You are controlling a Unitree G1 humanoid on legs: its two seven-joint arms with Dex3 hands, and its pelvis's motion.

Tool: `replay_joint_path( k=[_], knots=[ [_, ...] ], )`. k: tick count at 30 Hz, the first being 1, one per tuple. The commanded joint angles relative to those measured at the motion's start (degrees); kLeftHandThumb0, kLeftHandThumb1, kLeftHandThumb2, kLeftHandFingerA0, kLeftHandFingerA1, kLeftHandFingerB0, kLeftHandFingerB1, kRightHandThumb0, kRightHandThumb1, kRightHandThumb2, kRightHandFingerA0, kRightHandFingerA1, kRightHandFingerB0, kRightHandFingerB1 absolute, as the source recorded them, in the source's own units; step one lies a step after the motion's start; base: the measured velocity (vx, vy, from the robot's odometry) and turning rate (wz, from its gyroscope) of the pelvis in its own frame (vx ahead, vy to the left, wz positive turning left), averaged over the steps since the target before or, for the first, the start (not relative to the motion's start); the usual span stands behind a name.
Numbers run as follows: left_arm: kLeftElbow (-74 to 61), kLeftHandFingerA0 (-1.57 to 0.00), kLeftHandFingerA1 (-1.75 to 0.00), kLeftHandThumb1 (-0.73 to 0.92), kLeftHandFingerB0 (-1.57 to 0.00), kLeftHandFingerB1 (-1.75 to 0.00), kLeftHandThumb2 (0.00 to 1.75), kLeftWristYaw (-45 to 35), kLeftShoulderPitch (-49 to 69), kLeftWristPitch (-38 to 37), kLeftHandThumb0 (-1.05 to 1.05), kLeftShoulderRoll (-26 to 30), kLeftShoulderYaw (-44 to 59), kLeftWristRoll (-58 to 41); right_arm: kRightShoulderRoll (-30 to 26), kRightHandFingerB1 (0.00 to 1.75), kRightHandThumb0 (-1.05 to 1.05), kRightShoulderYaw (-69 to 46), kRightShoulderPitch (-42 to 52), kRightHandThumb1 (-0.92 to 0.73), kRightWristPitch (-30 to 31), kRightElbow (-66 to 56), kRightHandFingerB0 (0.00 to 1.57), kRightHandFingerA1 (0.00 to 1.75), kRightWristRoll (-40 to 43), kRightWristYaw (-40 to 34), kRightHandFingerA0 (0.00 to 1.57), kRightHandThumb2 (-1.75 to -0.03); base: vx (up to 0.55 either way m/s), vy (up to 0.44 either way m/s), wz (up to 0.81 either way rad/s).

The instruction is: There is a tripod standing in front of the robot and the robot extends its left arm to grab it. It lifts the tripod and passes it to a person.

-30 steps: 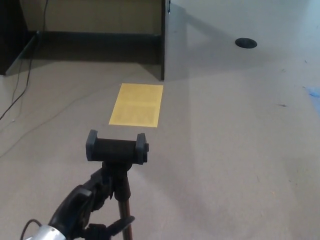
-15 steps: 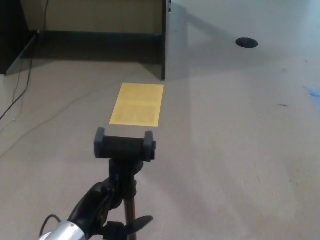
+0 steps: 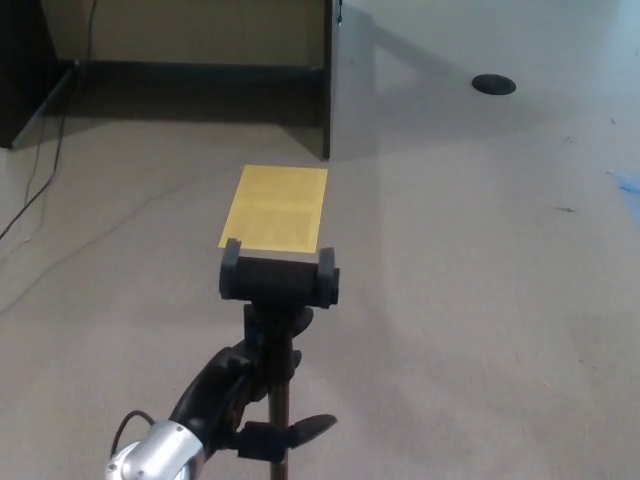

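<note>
A black tripod (image 3: 279, 300) stands upright in the lower middle of the head view. Its phone clamp head (image 3: 279, 273) is on top and my left thumb (image 3: 300, 432) sticks out to the right lower down. My left hand (image 3: 222, 390) comes in from the bottom left on a silver forearm and is open around the tripod's stem just below the head. The tripod's legs are below the picture edge. My right hand does not show.
A yellow rectangle (image 3: 276, 207) lies on the grey carpet beyond the tripod. A dark partition wall edge (image 3: 327, 90) stands at the top centre. Cables (image 3: 40, 180) trail along the left. A round black floor cover (image 3: 494, 85) sits at the upper right.
The tripod and my left hand around it have moved to the right and a little away from me, so the clamp head now overlaps the yellow rectangle's near edge.
</note>
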Motion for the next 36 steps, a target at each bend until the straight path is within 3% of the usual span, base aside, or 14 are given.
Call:
replay_joint_path(
  k=[1, 5, 6, 11, 12, 13, 14, 16, 17, 18, 20, 22, 29, 36],
  knots=[
    [3.2, -0.03, -0.49, 0.22, 0.00, -0.48, 0.82, 3.0, -1.5, 1.3, -0.31, -1.5, 1.2, 0.3, -0.2, 0.34, -0.75, 0.2, -0.5, -0.80, 0.0, 0.8, 0.41, 0.37, -0.2, -0.3, 0.48, -0.65, 0.00, 0.000, 0.00],
    [5.4, -0.03, -0.48, 0.25, 0.00, -0.48, 0.83, 6.2, -2.5, 2.0, -0.29, -2.9, 1.9, 1.4, -0.2, 0.33, -0.74, 0.5, -0.6, -0.80, -0.2, 0.9, 0.41, 0.36, -0.2, -0.2, 0.47, -0.65, 0.00, 0.000, 0.00],
    [6.6, -0.22, -0.44, 0.38, -0.09, -0.31, 0.64, 7.0, -3.0, 1.5, -0.53, -3.3, 1.9, 1.7, -0.2, 0.34, -0.74, 0.6, -0.6, -0.80, -0.4, 0.9, 0.41, 0.36, -0.4, -0.6, 0.49, -0.65, 0.00, 0.000, 0.00],
    [9.1, -0.33, -0.46, 0.43, -0.15, -0.34, 0.64, 11.2, -4.6, 0.0, -0.43, -4.7, 1.4, 4.0, 0.0, 0.34, -0.73, 0.2, -0.9, -0.80, -0.9, 0.6, 0.43, 0.36, 0.4, 0.2, 0.47, -0.65, 0.00, 0.000, 0.00],
    [9.5, -0.50, -0.63, 0.47, -0.14, -0.48, 0.91, 13.0, -4.7, -0.2, -0.18, -5.3, 1.2, 4.8, 0.1, 0.34, -0.72, -0.1, -0.9, -0.79, -0.8, 0.5, 0.43, 0.37, 0.9, 0.6, 0.48, -0.65, 0.00, 0.000, 0.00],
    [9.7, -0.66, -0.50, 0.76, -0.34, -0.33, 0.62, 13.5, -4.8, -0.5, -0.19, -5.6, 1.1, 4.9, 0.2, 0.34, -0.72, -0.3, -0.9, -0.79, -0.9, 0.5, 0.43, 0.37, 1.2, 0.9, 0.48, -0.64, 0.00, 0.000, 0.00],
    [9.8, -0.66, -0.50, 0.76, -0.34, -0.33, 0.62, 13.2, -4.7, -0.8, -0.19, -5.8, 1.2, 4.7, 0.3, 0.34, -0.72, -0.5, -0.8, -0.79, -0.9, 0.6, 0.43, 0.37, 1.4, 1.1, 0.48, -0.64, 0.00, 0.000, 0.00],
    [9.3, -0.99, -0.66, 0.90, -0.60, -0.45, 0.66, 12.9, -4.6, -1.1, -0.12, -6.3, 1.0, 4.5, 0.2, 0.34, -0.73, -0.6, -0.8, -0.79, -0.8, 0.4, 0.42, 0.37, 1.3, 1.3, 0.47, -0.65, 0.00, 0.000, 0.00],
    [9.1, -1.06, -0.88, 0.92, -0.73, -0.56, 0.67, 13.3, -4.4, -2.2, -0.09, -6.2, 0.4, 5.4, 0.0, 0.34, -0.73, -0.3, -0.9, -0.80, -0.9, 0.3, 0.41, 0.37, 0.7, 0.7, 0.48, -0.65, 0.00, 0.000, 0.00],
    [9.0, -1.06, -0.88, 0.92, -0.73, -0.56, 0.67, 13.5, -4.3, -2.6, -0.09, -6.2, 0.2, 5.7, -0.1, 0.34, -0.73, -0.1, -0.9, -0.80, -1.0, 0.3, 0.41, 0.37, 0.5, 0.4, 0.48, -0.65, 0.00, 0.000, 0.00],
    [9.2, -0.84, -1.46, 0.90, -0.78, -0.96, 0.68, 15.2, -3.9, -4.8, -0.06, -6.8, -0.2, 6.3, -0.1, 0.34, -0.75, -0.1, -0.8, -0.80, -0.8, 0.0, 0.41, 0.37, 0.4, 0.4, 0.49, -0.65, 0.00, 0.000, 0.00],
    [8.6, -0.73, -1.63, 0.87, -0.65, -1.31, 0.81, 15.5, -3.6, -5.5, -0.02, -7.3, -0.6, 6.3, 0.0, 0.34, -0.74, -0.3, -0.7, -0.80, -0.7, -0.4, 0.42, 0.37, 0.8, 0.9, 0.49, -0.65, 0.00, 0.000, 0.00],
    [3.5, -0.68, -1.64, 0.91, -0.58, -1.36, 0.69, 13.8, -2.0, -3.9, -0.05, -7.3, -1.5, 5.6, -0.2, 0.34, -0.74, -0.5, -0.8, -0.80, -0.4, 0.1, 0.41, 0.37, 0.9, 1.0, 0.48, -0.65, 0.00, 0.000, 0.00],
    [0.8, -0.84, -1.59, 0.90, -0.68, -1.28, 0.76, 13.8, -1.2, -3.2, -0.01, -7.2, -1.2, 5.4, -0.5, 0.34, -0.74, 0.2, -0.6, -0.81, -0.6, 0.1, 0.42, 0.37, -0.2, -0.1, 0.49, -0.65, 0.00, 0.000, 0.00]
  ],
)
